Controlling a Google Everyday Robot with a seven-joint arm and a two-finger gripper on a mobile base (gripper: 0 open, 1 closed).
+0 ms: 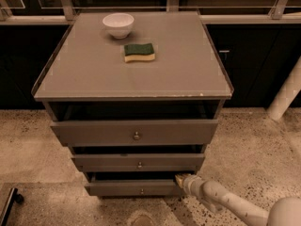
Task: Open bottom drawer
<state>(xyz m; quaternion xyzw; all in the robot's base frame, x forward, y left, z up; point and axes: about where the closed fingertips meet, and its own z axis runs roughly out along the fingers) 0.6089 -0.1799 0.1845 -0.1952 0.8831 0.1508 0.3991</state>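
Observation:
The bottom drawer [134, 188] is the lowest and narrowest of the cabinet's three grey-brown drawers, with a tiny round metal knob [141, 190] at its centre. A dark gap shows above its front. My gripper [180, 179] is at the drawer's upper right corner, at the end of my white arm that comes in from the lower right. It appears to touch the top right edge of the drawer front.
Above are the middle drawer [138, 162] and the widest top drawer [135, 132]. On the cabinet top [89, 74] stand a white bowl [118, 24] and a green-and-yellow sponge [139, 52]. A white post [286, 94] stands at right. The floor [28, 149] is speckled.

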